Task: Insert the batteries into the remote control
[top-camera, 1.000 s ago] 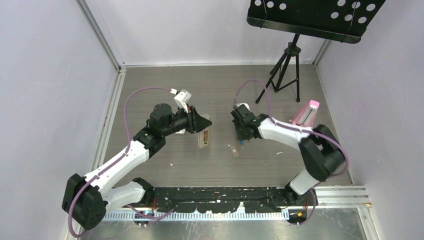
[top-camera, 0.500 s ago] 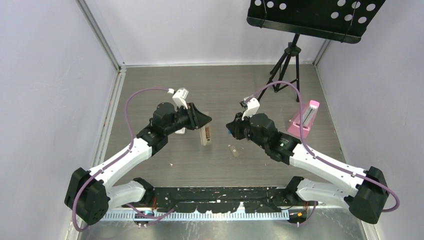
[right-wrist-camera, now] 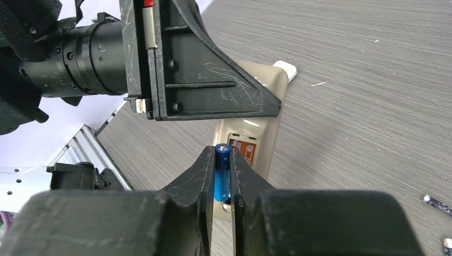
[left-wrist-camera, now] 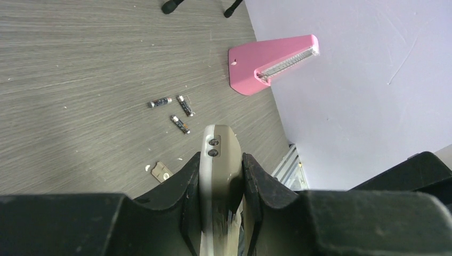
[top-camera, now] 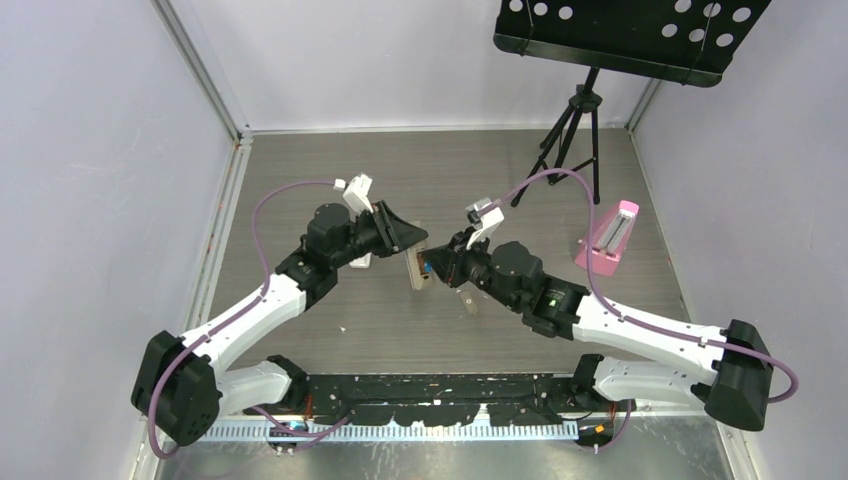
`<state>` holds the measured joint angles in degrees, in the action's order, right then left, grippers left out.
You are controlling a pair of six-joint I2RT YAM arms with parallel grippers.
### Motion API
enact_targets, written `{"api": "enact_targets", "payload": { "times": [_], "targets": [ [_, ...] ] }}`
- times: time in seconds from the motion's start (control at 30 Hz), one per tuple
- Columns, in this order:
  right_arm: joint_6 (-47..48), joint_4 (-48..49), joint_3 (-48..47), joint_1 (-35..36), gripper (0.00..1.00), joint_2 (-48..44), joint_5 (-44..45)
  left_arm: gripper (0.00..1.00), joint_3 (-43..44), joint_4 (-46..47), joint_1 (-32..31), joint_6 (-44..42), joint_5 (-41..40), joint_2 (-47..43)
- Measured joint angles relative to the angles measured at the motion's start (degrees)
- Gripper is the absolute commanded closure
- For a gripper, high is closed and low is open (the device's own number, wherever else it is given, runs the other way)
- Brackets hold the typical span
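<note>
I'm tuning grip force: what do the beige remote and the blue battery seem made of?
The slim beige remote control: probably moulded plastic, smooth, somewhat glossy with rounded edges. The small blue cylindrical battery: glossy blue wrap, likely film over metal, with a metallic-looking end cap.

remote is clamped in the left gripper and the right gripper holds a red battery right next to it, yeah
Not quite: the battery is blue, not red, as the right wrist view shows. The rest holds: the left gripper clamps the remote, and the right gripper holds the battery right next to it.
</note>
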<state>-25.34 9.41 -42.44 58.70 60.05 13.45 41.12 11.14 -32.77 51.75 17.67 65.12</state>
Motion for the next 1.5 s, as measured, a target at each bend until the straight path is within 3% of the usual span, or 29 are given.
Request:
{"api": "enact_targets", "payload": {
  "times": [0.7,1.5],
  "targets": [
    [6.8,11.06,4.2,4.55,0.9,3.45,7.87,1.0,2.25,-4.31,0.07,4.9,2.05,-0.31],
    [5.81,10.56,5.55,4.85,0.6,1.88,6.58,1.0,2.67,-4.79,0.31,5.29,2.99,0.13]
  ]
}}
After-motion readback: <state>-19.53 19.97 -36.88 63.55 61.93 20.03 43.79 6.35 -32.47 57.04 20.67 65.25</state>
